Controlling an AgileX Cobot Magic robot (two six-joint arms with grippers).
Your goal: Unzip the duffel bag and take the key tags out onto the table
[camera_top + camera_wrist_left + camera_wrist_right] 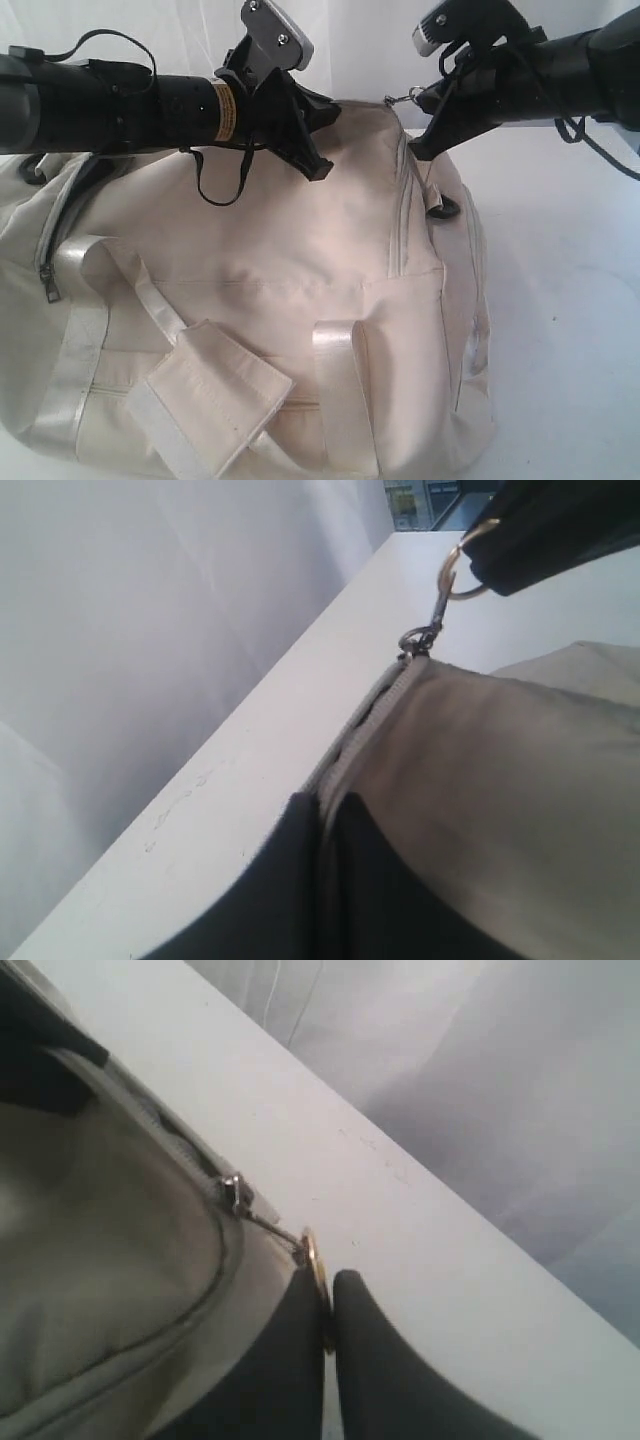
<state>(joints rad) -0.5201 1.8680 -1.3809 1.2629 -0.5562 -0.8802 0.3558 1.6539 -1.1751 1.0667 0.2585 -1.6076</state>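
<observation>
The duffel bag (pixel 300 260) is a large, soft cream fabric bag lying on the white table (pixel 570 300). It fills most of the exterior view, with bare tabletop to its right. Shiny pale webbing straps (pixel 338 385) run down its near side, joined by a fabric handle wrap (pixel 210 390), and a black plastic ring (pixel 443 208) hangs at its right end. The top zipper (pixel 365 720) runs along the far ridge. In the left wrist view a thin dark slit shows beside its tape. The left arm reaches in level from the left, and the left gripper (pixel 332 108) sits at the ridge. Its dark fingers (pixel 290 880) are pressed together on the zipper edge of the bag. The right arm comes in from the right, slanting slightly downward to the same ridge. The right gripper (pixel 425 100) has its fingers (pixel 380 1360) squeezed together, pinching the gold pull ring (pixel 312 1252). A short link ties that ring to the metal slider (pixel 232 1192) at the bag's right end, and the ring is raised just above the fabric.
</observation>
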